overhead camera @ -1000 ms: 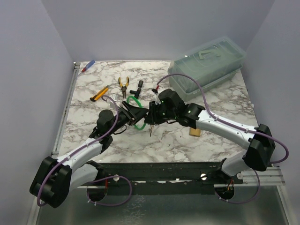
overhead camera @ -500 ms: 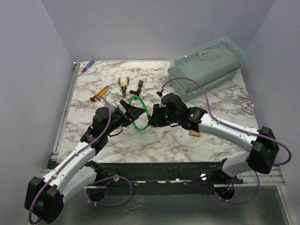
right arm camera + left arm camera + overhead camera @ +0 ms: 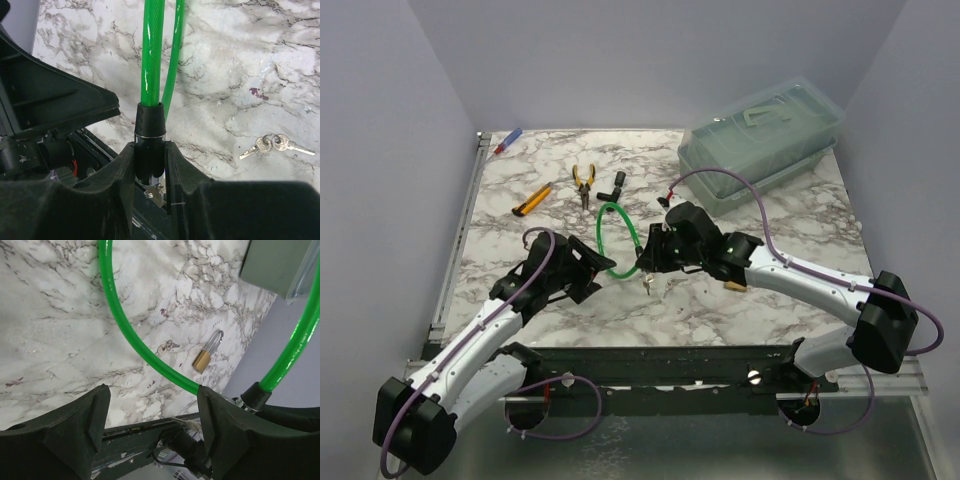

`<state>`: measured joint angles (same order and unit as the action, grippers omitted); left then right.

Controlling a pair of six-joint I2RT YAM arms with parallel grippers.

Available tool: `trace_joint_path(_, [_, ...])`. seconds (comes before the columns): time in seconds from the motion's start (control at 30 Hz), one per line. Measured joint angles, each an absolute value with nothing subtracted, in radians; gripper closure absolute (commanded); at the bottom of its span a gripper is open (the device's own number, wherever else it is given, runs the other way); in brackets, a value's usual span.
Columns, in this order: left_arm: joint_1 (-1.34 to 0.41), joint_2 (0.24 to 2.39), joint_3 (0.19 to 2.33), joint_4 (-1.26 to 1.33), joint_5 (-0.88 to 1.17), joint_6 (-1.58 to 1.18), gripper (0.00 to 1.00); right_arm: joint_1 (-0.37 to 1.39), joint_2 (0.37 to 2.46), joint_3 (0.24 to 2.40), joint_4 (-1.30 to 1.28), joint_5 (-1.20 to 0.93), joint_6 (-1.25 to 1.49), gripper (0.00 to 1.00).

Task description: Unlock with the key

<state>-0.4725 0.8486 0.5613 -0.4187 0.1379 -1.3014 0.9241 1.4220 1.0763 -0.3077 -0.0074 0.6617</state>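
Note:
A bright-green cord (image 3: 605, 228) loops up off the marble table (image 3: 720, 320). My right gripper (image 3: 646, 262) is shut on the cord's black end cap (image 3: 150, 125). The key (image 3: 156, 194), a small silver piece, sticks out below that cap between the fingers. From above the key (image 3: 647, 285) hangs just under the gripper. My left gripper (image 3: 582, 272) stands open, left of the loop, with nothing between its fingers. In the left wrist view the cord (image 3: 127, 332) arcs past and reaches the tip of the right finger (image 3: 220, 415). A brass padlock (image 3: 202, 360) lies on the table beyond.
Orange-handled pliers (image 3: 583, 183), a yellow utility knife (image 3: 531, 200), a black L-shaped tool (image 3: 611, 188) and a pen (image 3: 507, 141) lie at the back left. A clear plastic box (image 3: 763, 140) stands at the back right. Loose keys (image 3: 275, 145) lie by the right gripper.
My left gripper opened, let go of the green cord and drew back toward the near left. The right gripper keeps its hold, and the loop now stands up from it.

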Motion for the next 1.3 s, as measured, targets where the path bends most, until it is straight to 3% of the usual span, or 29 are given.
trace_joint_path(0.43, [-0.472, 0.935, 0.435, -0.293, 0.23, -1.549, 0.32, 0.924, 1.419, 1.042, -0.259, -0.008, 0.68, 0.99])
trace_joint_path(1.17, [-0.473, 1.108, 0.405, 0.015, 0.263, -1.686, 0.48, 0.924, 1.415, 1.019, -0.222, -0.024, 0.681, 0.99])
trace_joint_path(1.23, [-0.473, 1.117, 0.405, 0.028, 0.264, -1.688, 0.51, 0.924, 1.415, 1.017, -0.218, -0.024, 0.681, 0.99])
trace_joint_path(1.3, [-0.473, 1.127, 0.405, 0.036, 0.266, -1.691, 0.62, 0.924, 1.415, 1.015, -0.214, -0.024, 0.681, 0.99])
